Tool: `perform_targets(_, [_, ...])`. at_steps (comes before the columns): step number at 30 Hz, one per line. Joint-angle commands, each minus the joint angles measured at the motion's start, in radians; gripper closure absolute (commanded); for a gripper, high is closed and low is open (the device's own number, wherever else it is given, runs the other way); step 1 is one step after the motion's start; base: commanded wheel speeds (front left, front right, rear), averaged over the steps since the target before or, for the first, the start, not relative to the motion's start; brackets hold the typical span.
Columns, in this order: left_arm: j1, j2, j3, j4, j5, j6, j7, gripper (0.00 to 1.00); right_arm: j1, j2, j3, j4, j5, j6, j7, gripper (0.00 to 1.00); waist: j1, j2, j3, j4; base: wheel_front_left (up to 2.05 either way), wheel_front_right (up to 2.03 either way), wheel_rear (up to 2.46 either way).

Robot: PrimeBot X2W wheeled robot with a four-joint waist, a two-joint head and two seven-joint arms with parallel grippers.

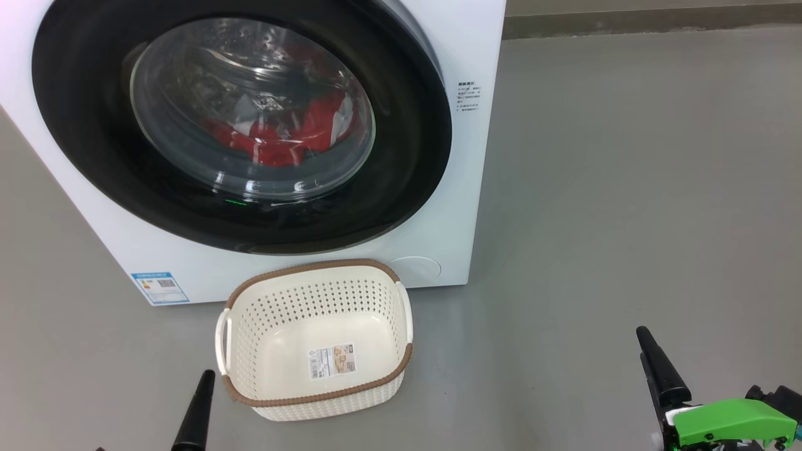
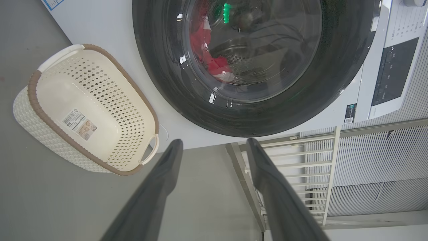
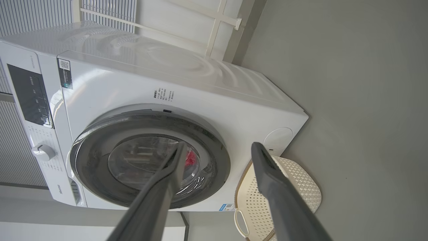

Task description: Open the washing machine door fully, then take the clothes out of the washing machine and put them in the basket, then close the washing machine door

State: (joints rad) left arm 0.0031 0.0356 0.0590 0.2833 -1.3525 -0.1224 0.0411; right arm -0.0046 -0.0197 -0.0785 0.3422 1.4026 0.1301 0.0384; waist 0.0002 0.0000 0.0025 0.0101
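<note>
Washing machine door [image 1: 81, 125] is shut on the washing machine [image 1: 467, 188], whose top is cut off in the head view. Clothes [image 1: 282, 134] sit inside the drum as red blurs behind glare, print unreadable. Basket [image 1: 313, 265] is on the floor [image 1: 595, 219] just before the machine's front bottom edge; cannot tell if they touch. Left gripper [image 2: 214, 142] and right gripper [image 3: 219, 144] both have fingers apart and hold nothing.

One washing machine [image 1: 465, 207] with one round door [image 1: 81, 125]. One basket [image 1: 301, 307] in front of the washing machine. Red clothes [image 1: 276, 141] inside it, number unclear. Two hands: left hand [image 2: 214, 142], right hand [image 3: 219, 145].
</note>
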Motion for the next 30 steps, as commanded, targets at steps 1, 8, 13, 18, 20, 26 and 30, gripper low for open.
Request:
perform_targets(1, [-0.013, 0.015, 0.007, -0.031, 0.017, -0.002, -0.007, 0.00, -0.015, -0.011, 0.009, -0.025, -0.013, 0.000, -0.007, 0.00, -0.0002, 0.0000, 0.000, 0.000, 0.00, 0.00, 0.00])
perform_targets(8, [-0.004, 0.020, 0.005, -0.048, 0.138, -0.002, -0.027, 0.00, -0.010, -0.013, 0.025, -0.025, -0.116, 0.000, -0.027, 0.00, -0.0002, 0.0000, 0.000, 0.004, 0.00, 0.00, 0.00])
perform_targets(13, [0.003, 0.022, 0.005, -0.062, 0.215, -0.002, -0.042, 0.00, -0.009, -0.016, 0.035, -0.027, -0.193, 0.000, -0.042, 0.00, -0.0002, 0.0000, 0.000, 0.005, 0.00, 0.00, 0.00])
perform_targets(18, [0.010, 0.024, 0.007, -0.079, 0.286, 0.001, -0.057, 0.00, -0.006, -0.017, 0.045, -0.034, -0.262, 0.000, -0.057, 0.00, -0.0002, 0.0000, 0.001, 0.003, 0.00, 0.00, 0.00])
perform_targets(20, [0.012, 0.026, 0.007, -0.085, 0.315, 0.005, -0.063, 0.00, -0.005, -0.017, 0.049, -0.036, -0.289, 0.000, -0.062, 0.00, -0.0002, 0.0000, 0.002, 0.003, 0.00, 0.00, 0.00])
perform_targets(26, [0.019, 0.031, 0.006, -0.099, 0.392, 0.007, -0.081, 0.00, -0.001, -0.018, 0.058, -0.039, -0.366, 0.000, -0.080, 0.00, -0.0002, 0.0000, 0.003, 0.004, 0.00, 0.00, 0.00])
perform_targets(30, [0.024, 0.033, 0.005, -0.104, 0.441, 0.008, -0.093, 0.00, 0.003, -0.017, 0.060, -0.042, -0.406, 0.000, -0.092, 0.00, -0.0002, 0.0000, 0.004, 0.004, 0.00, 0.00, 0.00])
